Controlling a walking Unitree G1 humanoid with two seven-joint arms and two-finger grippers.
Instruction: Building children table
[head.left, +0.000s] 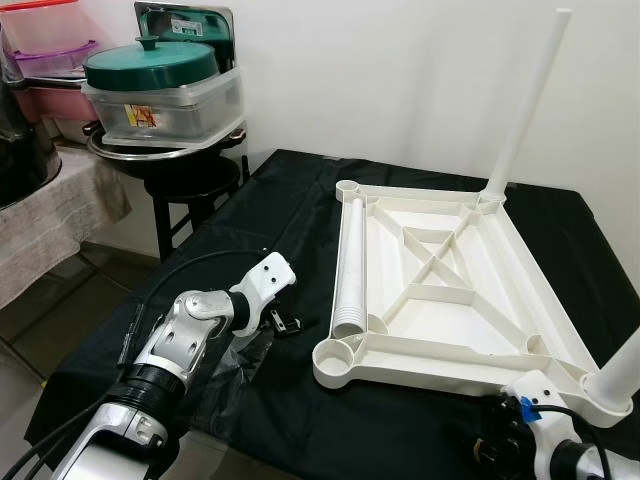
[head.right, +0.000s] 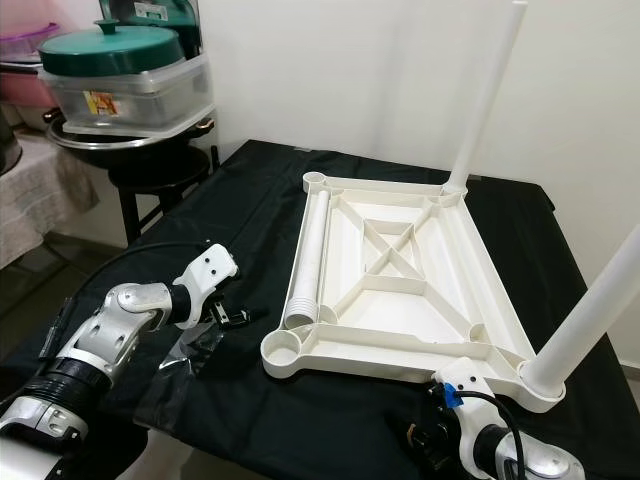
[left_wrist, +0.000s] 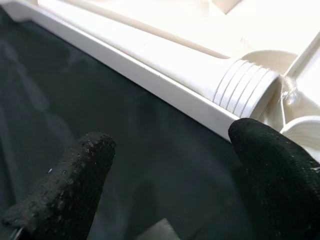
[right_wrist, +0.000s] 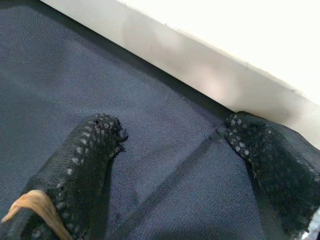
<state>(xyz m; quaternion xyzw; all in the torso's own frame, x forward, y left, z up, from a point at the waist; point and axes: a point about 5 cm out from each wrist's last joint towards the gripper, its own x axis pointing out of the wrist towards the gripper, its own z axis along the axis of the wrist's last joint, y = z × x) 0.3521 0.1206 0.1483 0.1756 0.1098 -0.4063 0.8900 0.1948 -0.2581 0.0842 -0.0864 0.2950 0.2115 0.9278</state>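
Note:
A white child's tabletop (head.left: 440, 290) lies upside down on a table covered in black cloth (head.left: 270, 220). One white leg (head.left: 525, 100) stands upright in its far right corner socket, and another (head.left: 625, 370) stands in the near right corner. A third leg (head.left: 352, 265) lies loose inside the top along its left rim. My left gripper (head.left: 285, 322) is low over the cloth just left of the near left corner socket (head.left: 335, 358), open and holding nothing; its fingertips (left_wrist: 85, 155) are spread. My right gripper (right_wrist: 170, 145) is open on the cloth against the tabletop's near rim (right_wrist: 210, 65).
A crumpled clear plastic bag (head.left: 245, 355) lies on the cloth beside my left arm. At the back left, a stool (head.left: 190, 180) carries a clear container (head.left: 165, 105) with a green lid. A white wall runs behind the table.

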